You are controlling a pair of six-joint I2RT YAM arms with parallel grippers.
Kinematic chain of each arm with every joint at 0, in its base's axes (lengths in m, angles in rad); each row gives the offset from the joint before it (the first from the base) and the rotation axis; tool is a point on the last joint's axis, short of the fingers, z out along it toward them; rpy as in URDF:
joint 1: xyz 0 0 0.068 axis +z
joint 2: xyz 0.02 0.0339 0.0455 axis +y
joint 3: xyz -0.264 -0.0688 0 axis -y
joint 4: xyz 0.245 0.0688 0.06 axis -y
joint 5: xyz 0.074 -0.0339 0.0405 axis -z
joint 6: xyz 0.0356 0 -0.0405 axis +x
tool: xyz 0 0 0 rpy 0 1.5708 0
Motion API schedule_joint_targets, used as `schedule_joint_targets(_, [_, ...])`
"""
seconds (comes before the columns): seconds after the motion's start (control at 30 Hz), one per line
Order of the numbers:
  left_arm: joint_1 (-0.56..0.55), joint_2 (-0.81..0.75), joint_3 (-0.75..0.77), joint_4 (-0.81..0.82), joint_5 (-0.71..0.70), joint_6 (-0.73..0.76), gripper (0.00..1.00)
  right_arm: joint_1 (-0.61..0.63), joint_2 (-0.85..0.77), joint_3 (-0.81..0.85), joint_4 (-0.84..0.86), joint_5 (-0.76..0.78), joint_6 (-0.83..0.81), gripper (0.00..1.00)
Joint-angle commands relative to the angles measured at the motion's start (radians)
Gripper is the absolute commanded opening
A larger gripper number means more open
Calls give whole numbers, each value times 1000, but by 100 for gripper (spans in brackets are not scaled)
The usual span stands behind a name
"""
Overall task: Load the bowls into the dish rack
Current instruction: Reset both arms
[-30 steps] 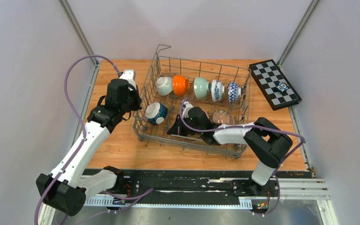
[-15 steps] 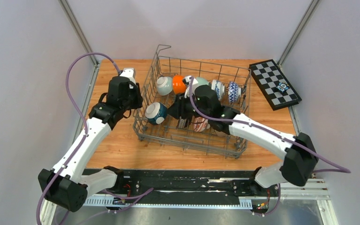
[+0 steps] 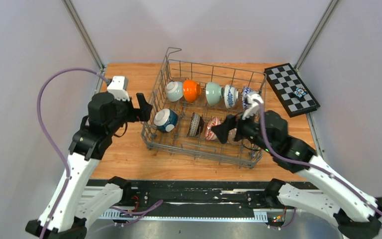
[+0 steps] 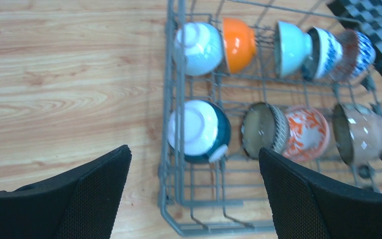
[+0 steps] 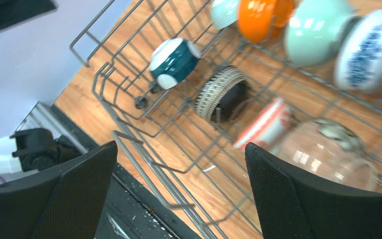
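Wooden table (image 3: 124, 149), loaded dish rack (image 3: 205, 67), left claw (image 4: 194, 152), right claw (image 5: 180, 146) hovering agape

Eight bowls (image 3: 191, 90), one glass cup (image 4: 360, 134), one dish rack (image 3: 199, 151), one chequered board (image 3: 286, 87).

The left arm (image 3: 79, 167) and the right arm (image 3: 328, 177) are both showing white shells along their long links and black housings at the joints. A purple cable (image 3: 41, 99) is running along the left arm, and a second purple cable (image 3: 262, 127) is trailing over the right one. A white camera block (image 3: 118, 83) is sitting on the left wrist. The left gripper (image 4: 194, 152) and the right gripper (image 5: 181, 146) are presenting broad black fingers (image 4: 92, 194) with a fine, mesh-like texture and rounded tips.
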Motion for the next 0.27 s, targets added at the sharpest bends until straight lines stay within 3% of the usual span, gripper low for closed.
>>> schedule_joint_targets(0.0, [5, -176, -107, -52, 207, 23, 100, -1, -227, -7, -289, 233, -4, 100])
schedule_joint_targets(0.1, [5, -304, -189, -66, 267, 15, 100, 0, -374, -34, -349, 224, -14, 100])
schedule_joint_targets(0.23, [5, -435, -265, -69, 319, 2, 100, 0, -416, -8, -469, 282, 12, 100])
